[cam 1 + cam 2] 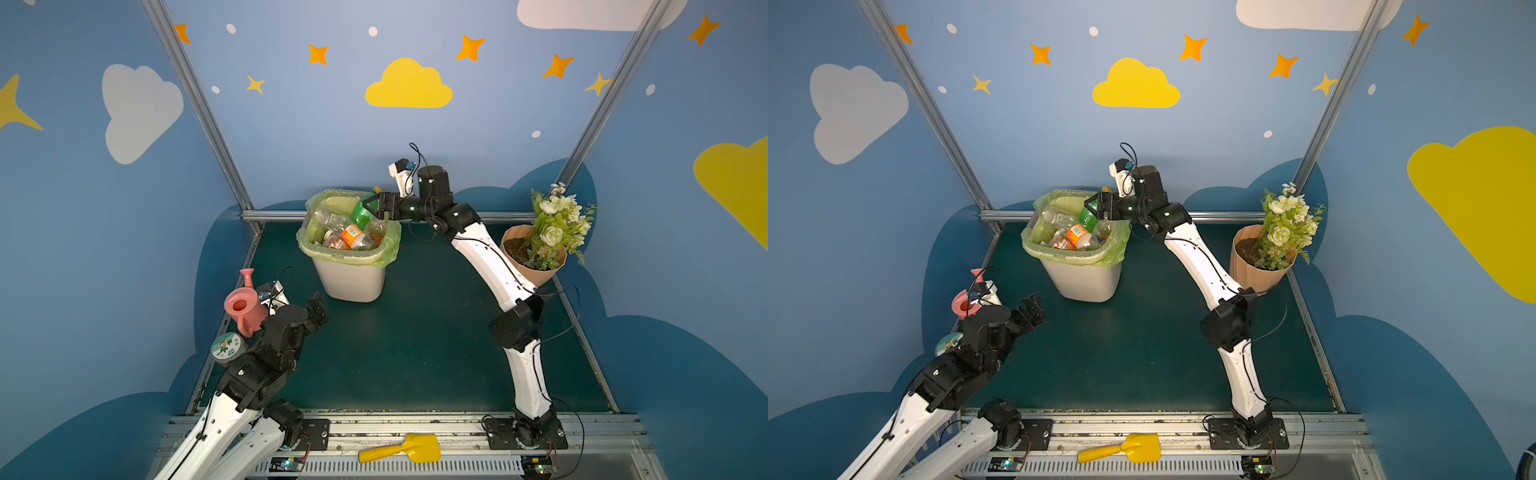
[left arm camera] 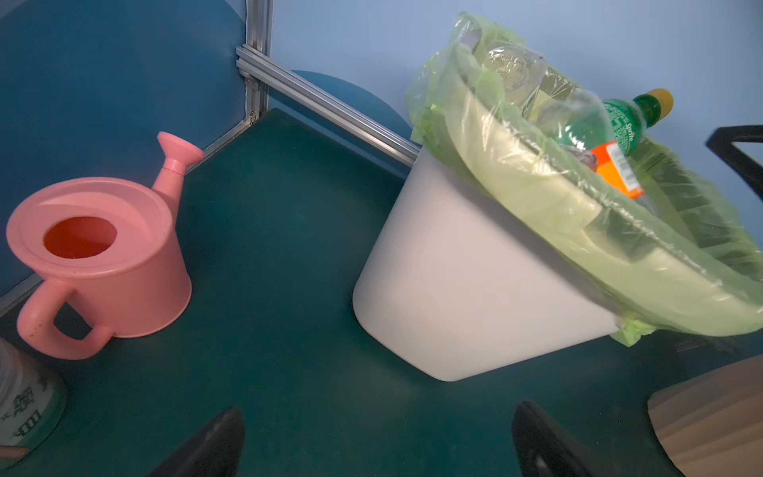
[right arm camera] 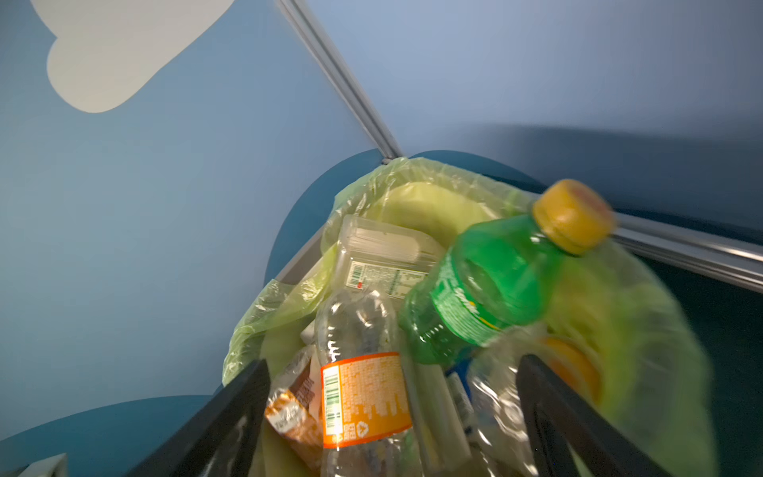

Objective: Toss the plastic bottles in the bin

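**Hovering right gripper [image 1: 370, 206] open over the filled bin [image 1: 353, 278]**

Seen from the right wrist, the right gripper's two black fingers [image 3: 231, 417] stand wide apart with nothing clamped between them. Just past their tips lies a green bottle [image 3: 487, 285], smeared by blur, with a yellow cap [image 3: 572, 214]. In both top views this gripper sits at the bin's far right rim, close against that bottle; whether they touch cannot be told.

The left gripper [image 2: 380, 411] is also spread wide and empty. It is held low over the dark green worktop [image 1: 415, 332], well apart from the bin.

The bin stands at the back of the worktop, lined with a yellow-green bag [image 1: 307, 249] and piled with plastic bottles [image 1: 338, 228]. The green bottle's neck and cap rise above the bag's rim.

In the left wrist view the green bottle's label reads "Sprite" [image 2: 625, 132]. A clear bottle [image 3: 363, 396] wears an orange label with a barcode and a recycling mark; its small print is unreadable. Behind it, a clear squarish bottle [image 3: 388, 256] carries a white label with a barcode, and a crumpled one [image 3: 295, 409] has a brown label too blurred to read.
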